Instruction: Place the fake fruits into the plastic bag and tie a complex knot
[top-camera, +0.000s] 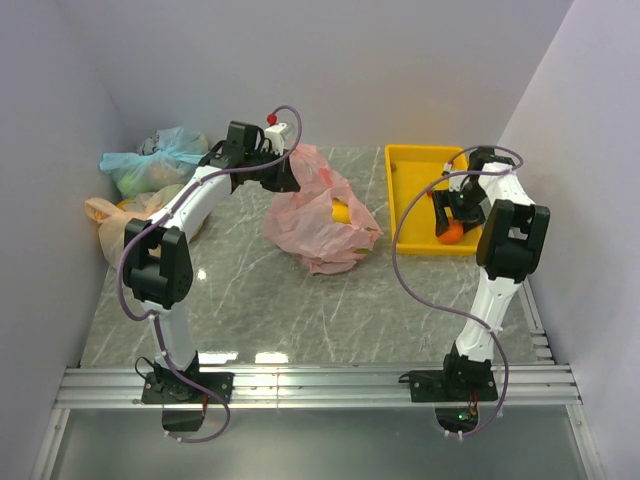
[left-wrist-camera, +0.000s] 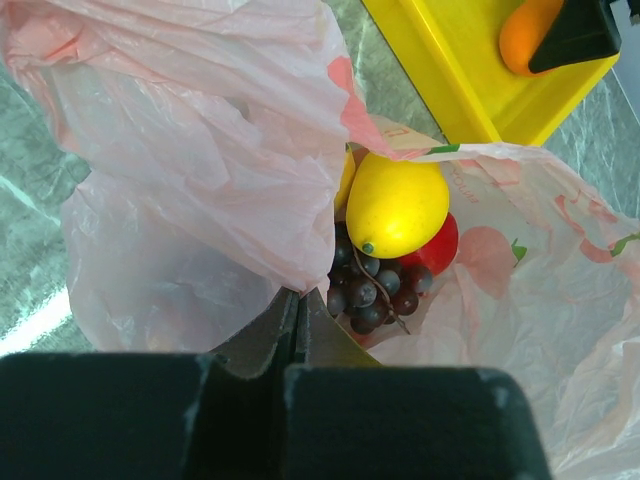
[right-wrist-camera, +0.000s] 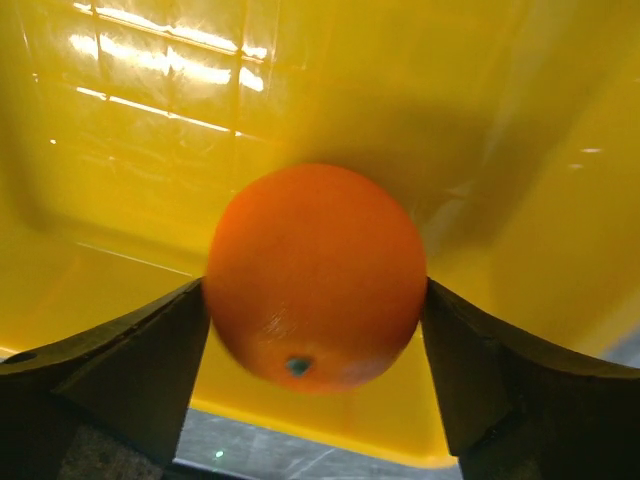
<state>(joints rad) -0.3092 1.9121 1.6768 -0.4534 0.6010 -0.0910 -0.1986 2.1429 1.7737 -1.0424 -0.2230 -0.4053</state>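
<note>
The two arms are bolted at the near edge of a grey marbled table (top-camera: 300, 310). In the middle of the table lies the pink bag (top-camera: 320, 235), crumpled, with its mouth turned to the far right. Inside it, a lemon (left-wrist-camera: 397, 205) rests on top. A red fruit (left-wrist-camera: 437, 247) is just behind the lemon, and a bunch of dark grapes (left-wrist-camera: 370, 287) touches both from below.

To the right, the right gripper (right-wrist-camera: 315, 310) reaches down into the near right corner of a yellow tray (top-camera: 415, 190). Its jaws are spread wide and pinch an orange (right-wrist-camera: 315, 275), one finger (right-wrist-camera: 150, 360) pressed against each side. The orange sits just above the tray's near rim.

Farther back, the left gripper (left-wrist-camera: 297, 310) is at the far left edge of the bag. Its jaws are pressed together on a fold of the thin plastic, holding that side of the mouth up.

At the far left, well apart from the pink bag, lie a tied peach bag (top-camera: 115, 215) and, behind it, a tied blue-green bag (top-camera: 150, 160).
</note>
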